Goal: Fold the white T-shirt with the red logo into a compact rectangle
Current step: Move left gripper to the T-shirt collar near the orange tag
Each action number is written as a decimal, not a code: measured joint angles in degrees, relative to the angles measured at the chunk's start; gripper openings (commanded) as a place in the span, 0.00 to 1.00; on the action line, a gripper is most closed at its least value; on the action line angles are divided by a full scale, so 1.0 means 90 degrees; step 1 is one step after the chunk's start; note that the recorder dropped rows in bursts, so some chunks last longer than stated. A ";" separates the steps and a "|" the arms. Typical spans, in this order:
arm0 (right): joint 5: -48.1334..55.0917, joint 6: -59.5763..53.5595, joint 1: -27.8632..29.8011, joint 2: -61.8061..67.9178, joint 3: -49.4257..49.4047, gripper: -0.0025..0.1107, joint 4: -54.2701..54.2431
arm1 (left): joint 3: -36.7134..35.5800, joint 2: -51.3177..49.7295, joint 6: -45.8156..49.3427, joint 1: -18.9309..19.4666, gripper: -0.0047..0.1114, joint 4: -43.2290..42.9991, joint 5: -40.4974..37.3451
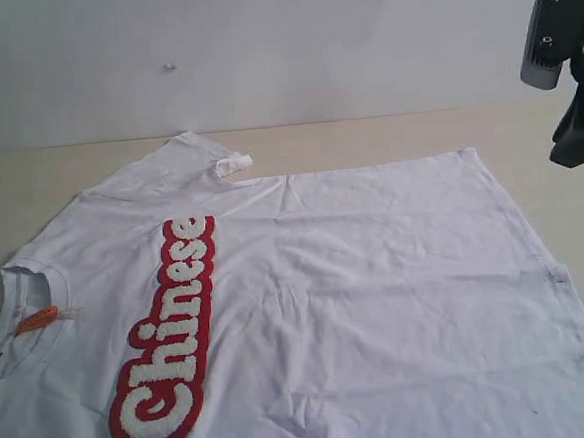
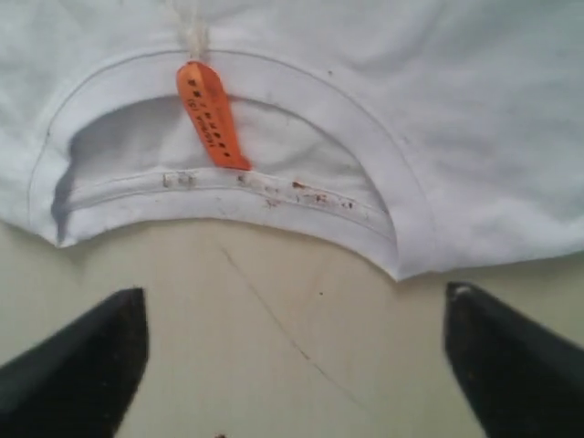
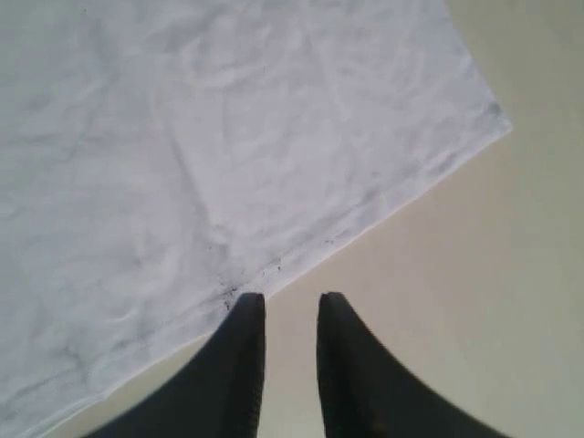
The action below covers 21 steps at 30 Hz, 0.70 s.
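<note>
A pale beige table (image 1: 48,166) fills the scene beneath a plain white wall (image 1: 260,41). Spread front-up across most of it is the white T-shirt (image 1: 376,273), collar toward my left arm and hem toward my right, lightly creased through the body. The far sleeve (image 1: 230,165) is turned back on itself near the shoulder.

The red logo (image 1: 170,338) runs across the chest, with fuzzy white letters reading "Chinese" on a red band.

My right arm's black housing (image 1: 574,89) hangs at the edge of the exterior view, above the table and beyond the hem.

The ribbed collar (image 2: 274,100) lies flat at the table's edge. Small brown specks dot its inner seam (image 2: 274,193).

My left gripper (image 2: 294,294) hovers over bare table just short of the collar, fingers spread wide and holding nothing.

My right gripper (image 3: 289,298) is high above the table, beyond the hem (image 3: 392,205). Its fingers are nearly together with a thin slit of table between them and no cloth. One fingertip (image 3: 248,306) lines up with the hem edge in the wrist view, but it does not touch.

A small orange tag (image 2: 210,114) hangs from the back of the neck.
</note>
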<state>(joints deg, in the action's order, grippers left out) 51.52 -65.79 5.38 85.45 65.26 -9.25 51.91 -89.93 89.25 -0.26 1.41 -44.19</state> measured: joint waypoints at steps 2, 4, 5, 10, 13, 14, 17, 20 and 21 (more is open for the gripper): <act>0.0000 0.0000 0.0000 0.0011 -0.0011 0.23 0.0000 | -0.0087 -0.0072 0.0142 0.0000 0.94 0.0011 0.0241; -0.0011 -0.0012 0.0000 0.0011 -0.0011 0.23 0.0000 | -0.0140 -0.0115 0.0871 0.0000 0.94 0.0015 0.0555; -0.0022 -0.0022 0.0000 0.0011 -0.0011 0.23 0.0000 | -0.0134 -0.0115 0.1149 0.0000 0.94 0.0296 0.0753; -0.0035 -0.0022 0.0000 0.0011 -0.0011 0.23 0.0024 | -0.0134 -0.0177 0.1539 0.0000 0.94 0.2124 0.1360; -0.0096 -0.0036 0.0000 0.0051 -0.0011 0.23 0.0187 | -0.0080 -0.0240 0.0880 0.0000 0.94 0.0830 0.1332; -0.0159 -0.0036 0.0000 0.0055 -0.0011 0.23 0.0214 | 0.0034 -0.0252 0.0666 0.0000 0.94 0.0639 0.1237; -0.0328 -0.0036 0.0000 0.0055 -0.0011 0.23 0.0241 | 0.0998 -0.0411 0.0175 0.0000 0.94 0.0729 -0.0032; -0.0421 -0.0036 0.0000 0.0055 -0.0011 0.23 0.0256 | 0.1900 -0.0593 -0.0163 0.0000 0.94 0.0942 -0.1317; -0.0437 -0.0036 0.0000 0.0055 -0.0011 0.23 0.0256 | 0.2048 -0.0636 -0.0179 0.0000 0.94 0.0942 -0.1590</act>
<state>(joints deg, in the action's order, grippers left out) 47.58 -66.12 5.38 85.94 65.16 -6.95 70.34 -95.66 87.64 -0.26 9.90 -58.50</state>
